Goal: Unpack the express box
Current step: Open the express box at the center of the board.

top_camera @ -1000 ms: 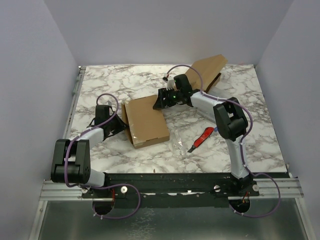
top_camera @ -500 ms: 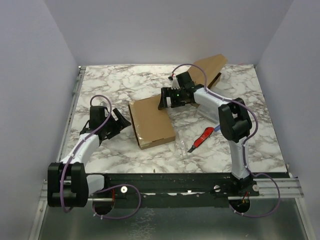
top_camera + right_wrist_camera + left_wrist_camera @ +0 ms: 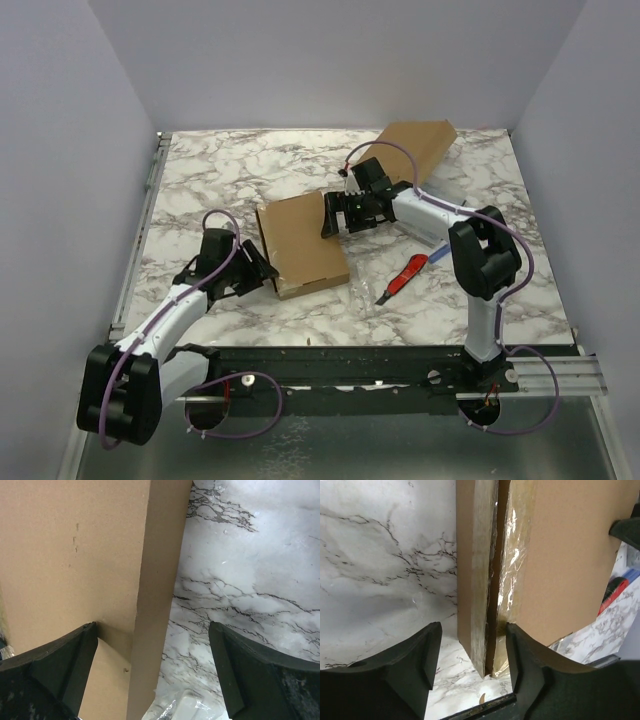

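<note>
Left gripper (image 3: 262,272): nearest to me, at the near left corner of the express box (image 3: 300,240). Its fingers (image 3: 415,665) are released and spread, and the box's side wall stands between them. I can't see either one pressing on it.
Clear wrap (image 3: 360,290): crumpled on the marble table (image 3: 220,170), just off the box's near right corner.
Cutter (image 3: 402,278): red with a blue end, lying flat beside the wrap, right of the box and apart from both grippers.
Express box: flat on the table between my two arms, with glossy tape (image 3: 509,565) running along its left edge.
Right gripper (image 3: 330,215): fingers wide apart and released, grasping nothing, straddling the box's far right edge.
Far cardboard (image 3: 418,145): a second brown piece at the far right. My right arm crosses in front of its near end.
</note>
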`<control>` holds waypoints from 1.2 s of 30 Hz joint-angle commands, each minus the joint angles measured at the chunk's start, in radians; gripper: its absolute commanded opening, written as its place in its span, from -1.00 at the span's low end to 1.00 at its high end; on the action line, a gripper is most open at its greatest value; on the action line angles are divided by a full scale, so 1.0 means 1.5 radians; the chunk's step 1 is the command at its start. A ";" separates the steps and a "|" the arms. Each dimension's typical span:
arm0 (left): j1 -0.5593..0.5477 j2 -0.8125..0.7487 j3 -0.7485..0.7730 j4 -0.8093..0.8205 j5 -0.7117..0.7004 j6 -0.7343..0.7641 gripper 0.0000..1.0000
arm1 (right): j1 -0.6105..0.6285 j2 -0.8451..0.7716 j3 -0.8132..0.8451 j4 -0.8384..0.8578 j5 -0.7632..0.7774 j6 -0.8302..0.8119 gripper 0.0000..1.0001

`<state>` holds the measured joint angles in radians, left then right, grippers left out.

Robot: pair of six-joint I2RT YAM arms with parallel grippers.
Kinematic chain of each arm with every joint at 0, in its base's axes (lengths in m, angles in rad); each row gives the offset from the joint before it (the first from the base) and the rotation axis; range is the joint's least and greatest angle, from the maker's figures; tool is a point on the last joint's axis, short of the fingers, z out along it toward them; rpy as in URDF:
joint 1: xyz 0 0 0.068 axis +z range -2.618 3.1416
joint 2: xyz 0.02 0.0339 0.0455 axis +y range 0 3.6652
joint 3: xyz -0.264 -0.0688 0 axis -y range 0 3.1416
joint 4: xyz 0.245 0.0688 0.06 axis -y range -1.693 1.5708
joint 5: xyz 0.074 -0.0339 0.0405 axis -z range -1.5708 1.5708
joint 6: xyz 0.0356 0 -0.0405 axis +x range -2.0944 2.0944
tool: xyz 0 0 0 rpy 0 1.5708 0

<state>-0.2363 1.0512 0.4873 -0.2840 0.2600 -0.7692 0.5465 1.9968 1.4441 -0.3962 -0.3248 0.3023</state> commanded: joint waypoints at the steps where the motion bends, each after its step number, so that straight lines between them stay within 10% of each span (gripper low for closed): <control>1: -0.003 -0.029 -0.021 -0.012 -0.044 -0.031 0.12 | 0.014 -0.021 -0.027 0.024 0.023 0.000 0.98; 12: -0.006 -0.129 -0.035 -0.075 -0.033 -0.071 0.35 | 0.017 -0.010 -0.027 0.027 0.032 -0.011 0.95; 22: -0.021 -0.134 -0.031 -0.119 -0.057 -0.074 -0.05 | 0.018 0.004 -0.010 0.014 0.040 -0.024 0.96; 36: -0.042 -0.114 -0.042 -0.087 -0.059 -0.080 0.16 | 0.027 0.012 0.004 0.004 0.048 -0.032 0.95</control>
<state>-0.2852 0.8955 0.4347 -0.4274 0.1978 -0.8761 0.5713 1.9850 1.4269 -0.3542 -0.2985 0.2779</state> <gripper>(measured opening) 0.553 0.978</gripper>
